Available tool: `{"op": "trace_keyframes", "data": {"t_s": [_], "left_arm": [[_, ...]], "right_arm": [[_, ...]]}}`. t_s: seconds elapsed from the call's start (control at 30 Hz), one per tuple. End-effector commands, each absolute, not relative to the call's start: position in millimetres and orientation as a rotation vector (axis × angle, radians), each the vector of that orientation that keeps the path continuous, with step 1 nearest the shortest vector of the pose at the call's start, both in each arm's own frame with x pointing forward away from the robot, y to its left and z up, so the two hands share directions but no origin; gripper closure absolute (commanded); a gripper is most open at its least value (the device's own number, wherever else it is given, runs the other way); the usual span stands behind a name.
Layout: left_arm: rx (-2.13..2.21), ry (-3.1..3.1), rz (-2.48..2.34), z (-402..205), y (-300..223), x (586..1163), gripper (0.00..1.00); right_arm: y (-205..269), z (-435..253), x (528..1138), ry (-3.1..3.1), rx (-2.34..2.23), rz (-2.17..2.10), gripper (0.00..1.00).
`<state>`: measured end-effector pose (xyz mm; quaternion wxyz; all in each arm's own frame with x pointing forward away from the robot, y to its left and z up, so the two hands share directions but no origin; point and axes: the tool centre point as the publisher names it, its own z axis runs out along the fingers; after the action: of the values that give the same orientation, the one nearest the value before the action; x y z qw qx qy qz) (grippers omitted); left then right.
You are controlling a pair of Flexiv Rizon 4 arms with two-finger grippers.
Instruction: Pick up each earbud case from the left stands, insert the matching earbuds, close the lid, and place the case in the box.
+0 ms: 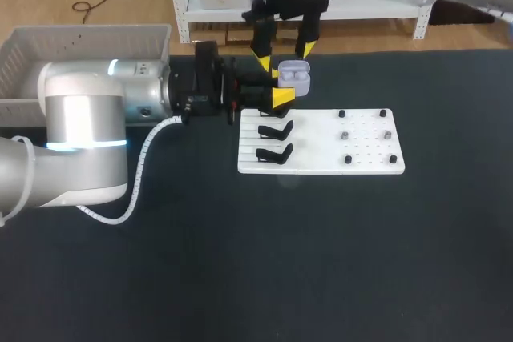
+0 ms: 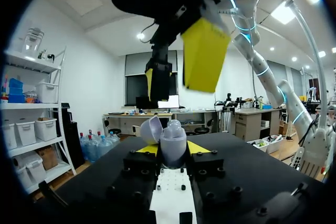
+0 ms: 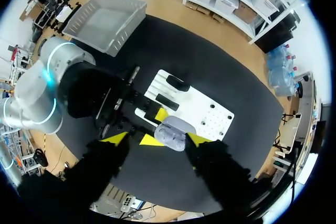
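The left pincer [image 2: 172, 150] is clenched on the case [image 1: 293, 76], its yellow tips pressing the case from both sides. The case is held upright over the far-left corner of the white board [image 1: 321, 159], with its lid [image 2: 149, 128] swung open. Buds sit inside.

The right pincer [image 1: 283, 54] hangs right above the case, released, with its tips spread wider than the case and touching nothing.

The board lies on the desk [image 1: 321, 262] nearer the far edge. Two black stands [image 1: 276, 129] on its left half are bare, and small black pegs [image 1: 348, 159] dot its right half.

The grey box [image 1: 80, 42] sits at the desk's far-left corner, behind the left arm.
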<state>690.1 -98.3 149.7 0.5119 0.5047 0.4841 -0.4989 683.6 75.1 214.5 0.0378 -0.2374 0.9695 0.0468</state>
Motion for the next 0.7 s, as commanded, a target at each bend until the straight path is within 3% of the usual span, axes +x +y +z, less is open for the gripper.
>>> {"op": "trace_keyframes", "data": {"t_s": [0.03, 0.37, 0.7], "left_arm": [[1.211, 1.164, -1.195, 149, -99, 689, 1.00], [1.211, 1.164, -1.195, 149, -99, 689, 1.00], [1.211, 1.164, -1.195, 149, -99, 689, 1.00]], "right_arm": [[59, 220, 685, 2.963, -0.610, 0.177, 0.00], [35, 212, 727, 2.945, -0.049, 0.170, 0.00], [17, 193, 748, 2.965, 0.073, 0.164, 0.00]]}}
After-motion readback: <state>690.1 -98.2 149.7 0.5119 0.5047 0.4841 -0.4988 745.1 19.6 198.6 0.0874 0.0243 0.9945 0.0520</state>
